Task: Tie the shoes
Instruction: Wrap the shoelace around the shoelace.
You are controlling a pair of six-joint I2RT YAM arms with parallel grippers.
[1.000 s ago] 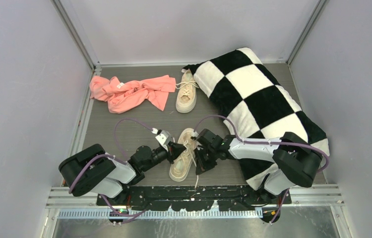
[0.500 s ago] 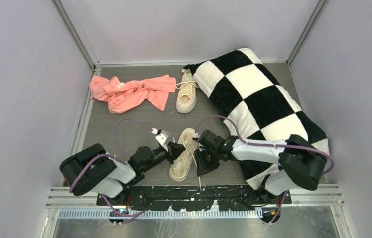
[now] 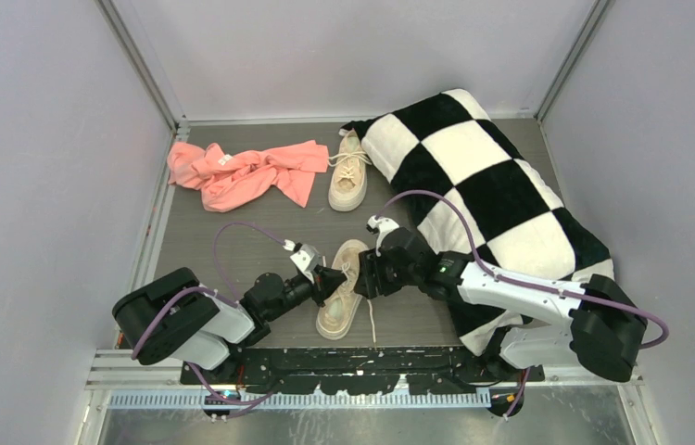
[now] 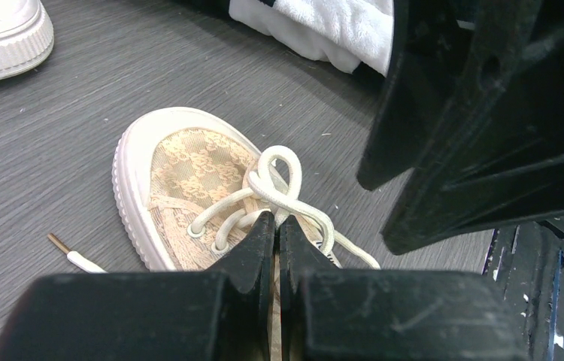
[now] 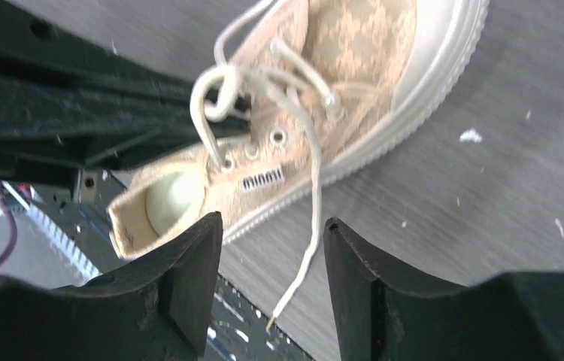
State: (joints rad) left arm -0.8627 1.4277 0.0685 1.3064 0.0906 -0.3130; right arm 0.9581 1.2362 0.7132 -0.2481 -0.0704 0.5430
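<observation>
The near beige shoe lies on the grey table between my two grippers, toe pointing away from the bases. My left gripper is shut on a strand of its cream lace, just below a loose loop over the tongue. My right gripper hovers at the shoe's right side, open and holding nothing. A free lace end trails off the shoe onto the table between its fingers. The second shoe stands further back, beside the pillow.
A black-and-white checkered pillow fills the right side, close behind my right arm. A pink cloth lies at the back left. Another lace tip rests on the table left of the near shoe. Grey walls enclose the table.
My right gripper has opened and let go of the lace, which now lies beside the shoe. It has moved from the shoe's heel side up towards its middle. The left gripper has not moved.
</observation>
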